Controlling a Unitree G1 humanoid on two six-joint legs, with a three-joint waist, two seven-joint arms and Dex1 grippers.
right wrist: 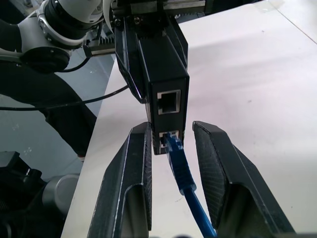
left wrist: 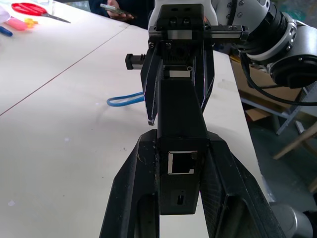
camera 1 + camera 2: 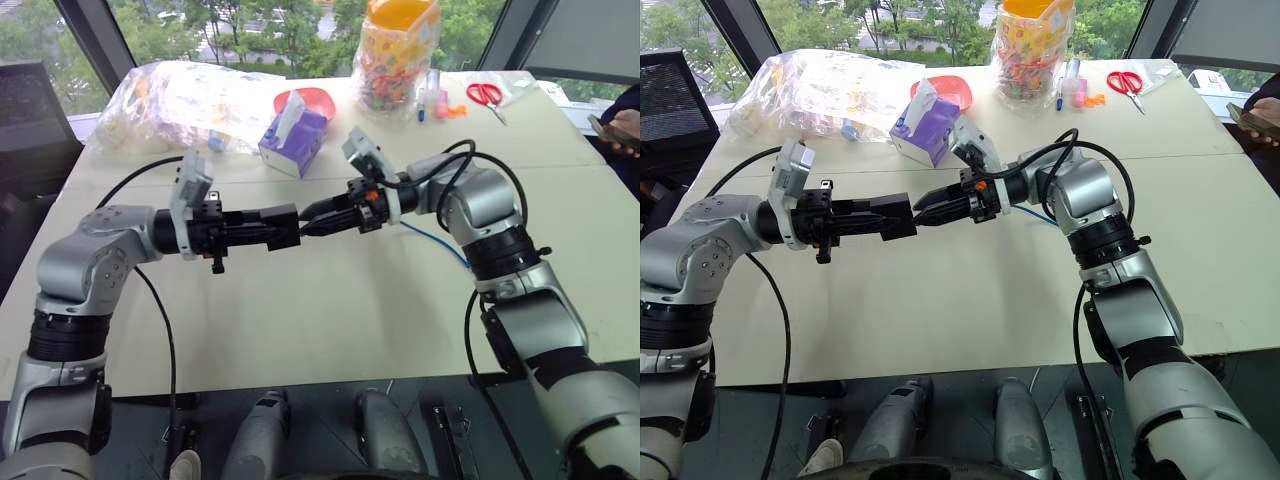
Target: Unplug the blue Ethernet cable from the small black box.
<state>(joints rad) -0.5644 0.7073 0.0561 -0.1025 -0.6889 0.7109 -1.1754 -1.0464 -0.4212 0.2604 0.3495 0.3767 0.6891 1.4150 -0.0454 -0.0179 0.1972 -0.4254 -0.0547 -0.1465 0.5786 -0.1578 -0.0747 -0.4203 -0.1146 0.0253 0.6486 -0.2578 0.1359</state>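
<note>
Cable still plugged in as two claws meet above the counter

Over the white counter [image 3: 330,320], the left claw [image 2: 178,163] is clamped tight on the small black box [image 1: 166,94], holding it in mid-air, while the right claw [image 1: 171,163] stands partly open with a finger on each side of the blue Ethernet cable [image 1: 181,171], not yet squeezing its plug. The plug sits in the box's lower port, so the pull itself appears yet to come; the upper port is empty. The cable's slack trails onto the counter under the right arm. Well behind lie a clear plastic bag [image 3: 190,100], a candy jar [image 3: 398,50], a purple tissue box [image 3: 293,135] and red scissors [image 3: 486,95]; nothing seems to block the pull.
</note>
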